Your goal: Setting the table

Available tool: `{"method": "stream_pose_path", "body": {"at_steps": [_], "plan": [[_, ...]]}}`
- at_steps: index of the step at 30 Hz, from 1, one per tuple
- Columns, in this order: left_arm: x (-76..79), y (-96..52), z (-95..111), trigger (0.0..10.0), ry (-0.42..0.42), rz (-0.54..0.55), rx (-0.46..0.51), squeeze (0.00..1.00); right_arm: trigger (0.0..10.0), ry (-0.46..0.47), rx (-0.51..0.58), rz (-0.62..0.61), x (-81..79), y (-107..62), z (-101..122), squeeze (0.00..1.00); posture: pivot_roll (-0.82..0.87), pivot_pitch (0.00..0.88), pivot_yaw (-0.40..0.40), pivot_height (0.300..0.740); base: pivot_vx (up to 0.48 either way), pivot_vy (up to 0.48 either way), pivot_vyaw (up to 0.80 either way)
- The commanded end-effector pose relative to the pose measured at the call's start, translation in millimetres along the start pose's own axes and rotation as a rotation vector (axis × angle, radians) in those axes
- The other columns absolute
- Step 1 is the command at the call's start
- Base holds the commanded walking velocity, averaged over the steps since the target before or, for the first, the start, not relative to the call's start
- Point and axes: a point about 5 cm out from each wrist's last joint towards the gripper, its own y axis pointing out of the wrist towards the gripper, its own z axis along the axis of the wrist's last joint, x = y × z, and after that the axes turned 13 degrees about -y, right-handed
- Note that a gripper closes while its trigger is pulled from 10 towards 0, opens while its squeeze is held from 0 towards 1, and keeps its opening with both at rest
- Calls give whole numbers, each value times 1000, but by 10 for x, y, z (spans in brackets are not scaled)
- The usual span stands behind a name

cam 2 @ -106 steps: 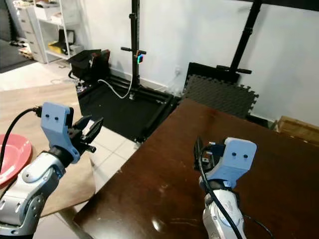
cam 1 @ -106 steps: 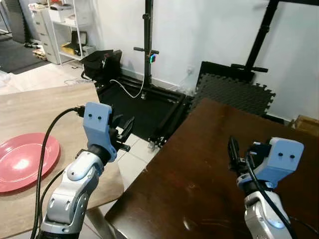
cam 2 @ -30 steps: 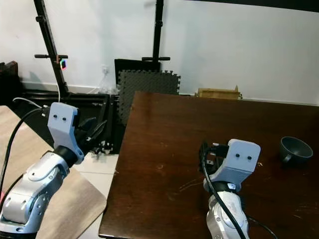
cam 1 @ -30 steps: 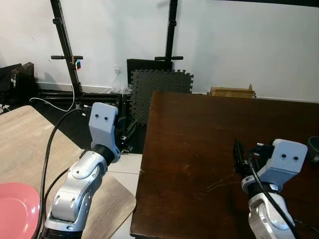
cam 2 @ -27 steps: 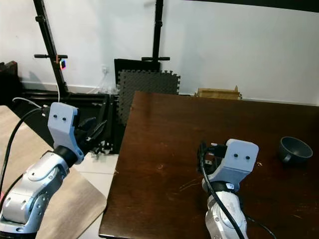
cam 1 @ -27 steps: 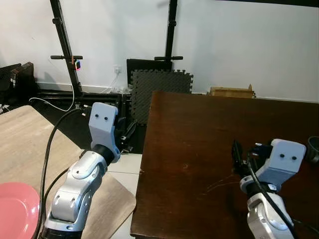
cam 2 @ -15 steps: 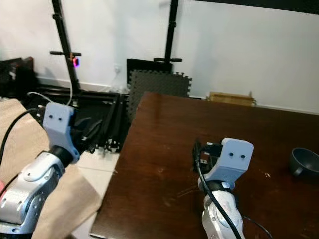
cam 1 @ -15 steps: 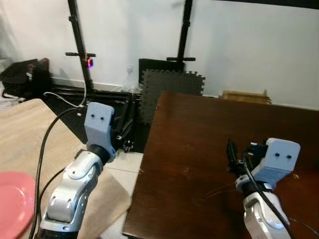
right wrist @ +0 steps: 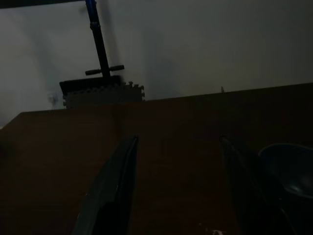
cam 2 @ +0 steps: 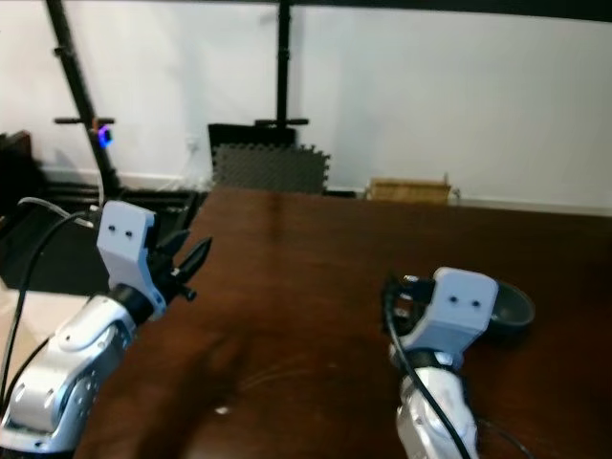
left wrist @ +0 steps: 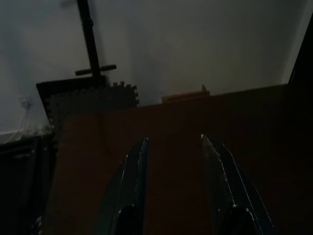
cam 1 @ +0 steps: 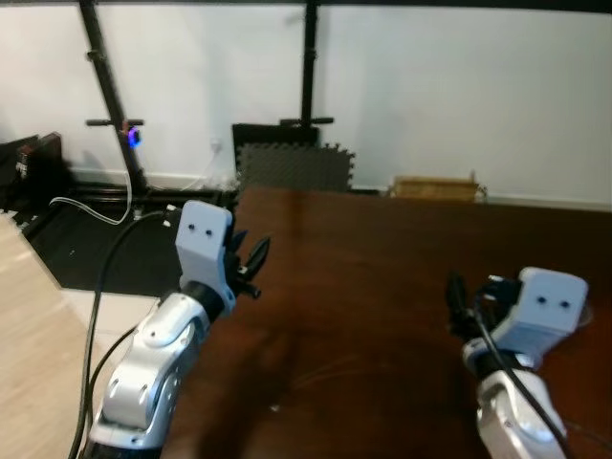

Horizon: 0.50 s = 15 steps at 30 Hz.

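Observation:
A dark brown table (cam 1: 382,277) spreads in front of me. A grey bowl (cam 2: 513,310) sits on it to the right, partly hidden behind my right wrist housing; it also lies just beside one finger in the right wrist view, the bowl (right wrist: 288,169). My right gripper (cam 1: 456,296) hovers over the table left of the bowl, open and holding nothing; its fingers (right wrist: 117,181) stand wide apart. My left gripper (cam 1: 251,256) is raised over the table's left part, open and empty, fingers (left wrist: 133,176) pointing toward the far edge.
Dark foam mats (cam 1: 292,168) lean on the white wall beyond the table, beside black stand poles (cam 1: 310,76) and a cardboard box (cam 1: 435,187). A light wooden table (cam 1: 24,316) shows at the far left, with floor and cables (cam 1: 86,206) between.
The whole view has swung right and closer to the dark table, so the pink plate has left the picture and the bowl sits nearer my right gripper. Both grippers stay open.

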Motion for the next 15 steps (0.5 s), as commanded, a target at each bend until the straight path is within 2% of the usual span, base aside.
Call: {"method": "stream_pose_path", "body": {"at_steps": [1,15], "plan": [[-45,-34,-45,10000,-6,18,-19,0,10000,6,-11,10,-28,-19,-17,0,4,28,21,740,0,0,0],[-44,-38,-51,10000,-9,21,-16,0,10000,4,-11,10,-22,-26,-16,0,1,32,19,740,0,0,0]]}}
